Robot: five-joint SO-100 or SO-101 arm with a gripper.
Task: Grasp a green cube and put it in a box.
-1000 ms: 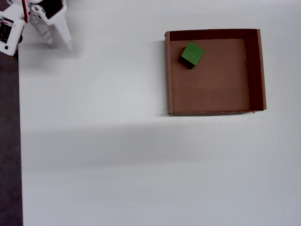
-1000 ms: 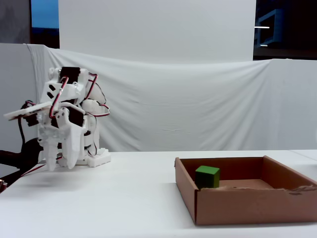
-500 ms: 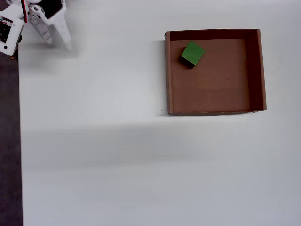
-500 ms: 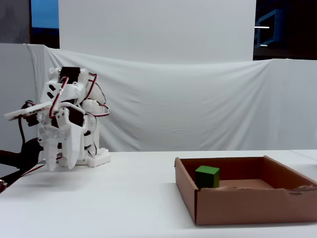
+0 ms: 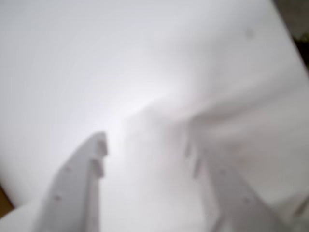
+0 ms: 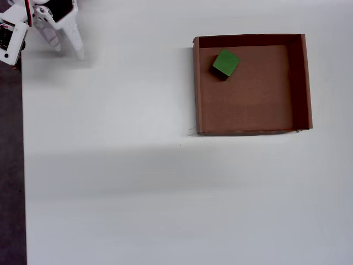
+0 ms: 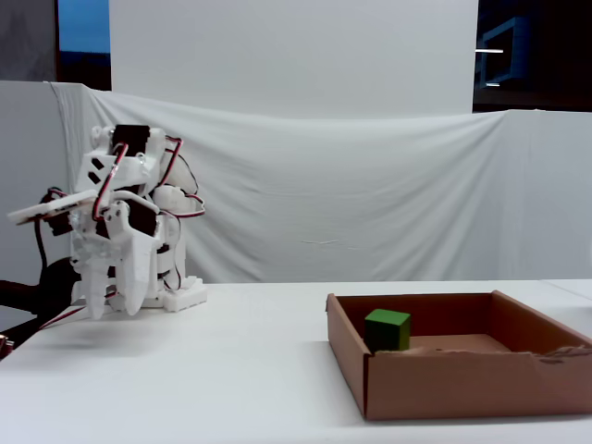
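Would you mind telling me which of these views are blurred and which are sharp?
Wrist view: soft and washed out, end effector smeared against white. Overhead view: sharp, green cube crisp in the box. Fixed view: sharp, evenly lit.

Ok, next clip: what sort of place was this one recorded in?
Probably a lab or workshop bench staged for recording, not a home. A white table holds only the box with the green cube inside it, and a white sheet hangs behind as a backdrop, with the small white gripper parked at the table's corner.
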